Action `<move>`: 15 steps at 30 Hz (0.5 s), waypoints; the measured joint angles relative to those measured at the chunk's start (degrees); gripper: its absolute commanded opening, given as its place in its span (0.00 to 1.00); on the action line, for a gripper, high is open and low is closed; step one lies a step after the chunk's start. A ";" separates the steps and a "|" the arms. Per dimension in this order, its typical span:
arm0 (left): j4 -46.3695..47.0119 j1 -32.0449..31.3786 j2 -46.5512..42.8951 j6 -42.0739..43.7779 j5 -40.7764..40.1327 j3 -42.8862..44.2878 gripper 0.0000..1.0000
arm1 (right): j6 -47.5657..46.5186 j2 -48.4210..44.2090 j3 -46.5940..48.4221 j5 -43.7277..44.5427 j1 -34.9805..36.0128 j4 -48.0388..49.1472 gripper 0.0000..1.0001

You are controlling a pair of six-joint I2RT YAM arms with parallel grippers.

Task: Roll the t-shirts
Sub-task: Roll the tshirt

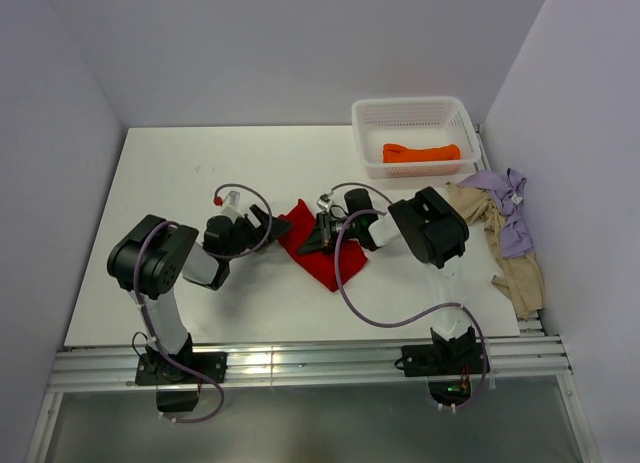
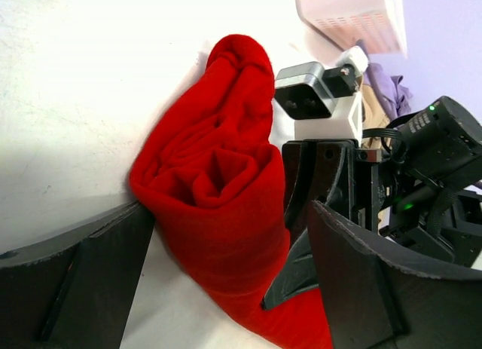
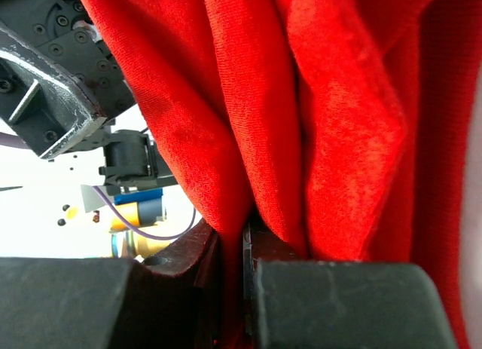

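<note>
Clamps red t-shirt (image 1: pixel 318 261) folds in right jaws. Holds left jaws wide apart just beside it on worktop (image 1: pixel 230 163).

Folds of the red t-shirt (image 3: pixel 339 123) are pinched in the right claw (image 3: pixel 245 247), and the cloth overruns both wrist views

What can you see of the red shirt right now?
The red shirt is bright, soft knit cloth, bunched into thick folds and a loose roll, lying on the white table. The right pincer is shut on one fold; the left pincer stands open at its other side.
</note>
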 measured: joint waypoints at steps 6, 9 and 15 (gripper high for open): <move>4.90 -0.11 2.19 -0.35 -0.81 -0.70 0.84 | 1.77 0.61 -0.57 -1.07 -0.72 2.01 0.00; 6.56 -0.11 3.37 -0.55 -0.87 -0.52 0.79 | 2.51 0.79 -0.83 -1.42 -0.94 2.91 0.00; 8.07 -0.09 5.29 -0.48 -1.03 0.13 0.65 | 4.85 1.84 -1.16 -2.38 -1.27 5.92 0.00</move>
